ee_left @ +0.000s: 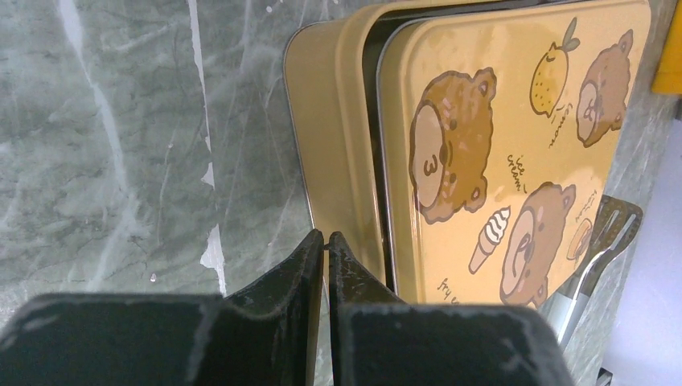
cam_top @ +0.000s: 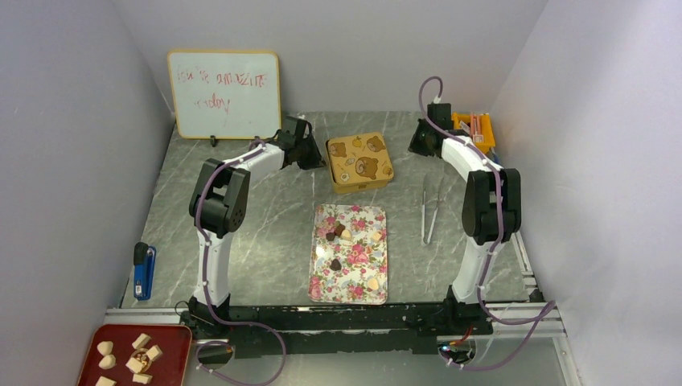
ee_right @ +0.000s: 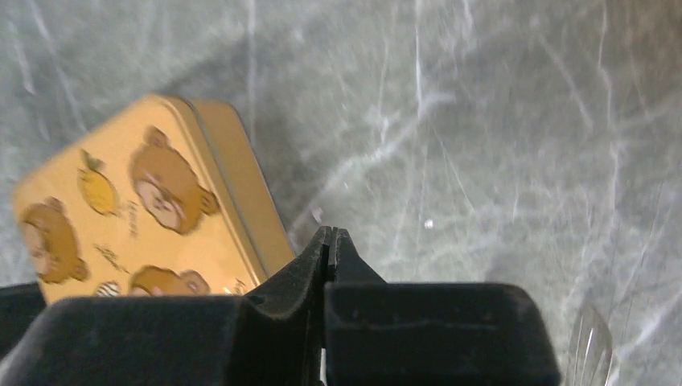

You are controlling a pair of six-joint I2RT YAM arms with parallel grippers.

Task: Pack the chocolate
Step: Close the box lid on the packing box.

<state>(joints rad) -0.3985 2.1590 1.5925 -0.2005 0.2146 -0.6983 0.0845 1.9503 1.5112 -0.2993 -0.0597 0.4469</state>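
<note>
Because each piece of the chocolate (cam_top: 336,235) is so small, it should be light, smooth and easily chipped or smeared. I would pinch it gently across its sides, low down. The pieces lie scattered on the floral tray (cam_top: 322,283) at the middle of the desk (cam_top: 265,233). Farther back, the left end effector (ee_left: 326,241) sits just left of the bear tin (ee_left: 515,161), pressed together on nothing. The right end effector (ee_right: 330,237), likewise closed and empty, hangs to the tin's right.

The chocolate (cam_top: 335,264) is too small to tell shapes (top view), the red tray (cam_top: 173,371) cropped
</note>
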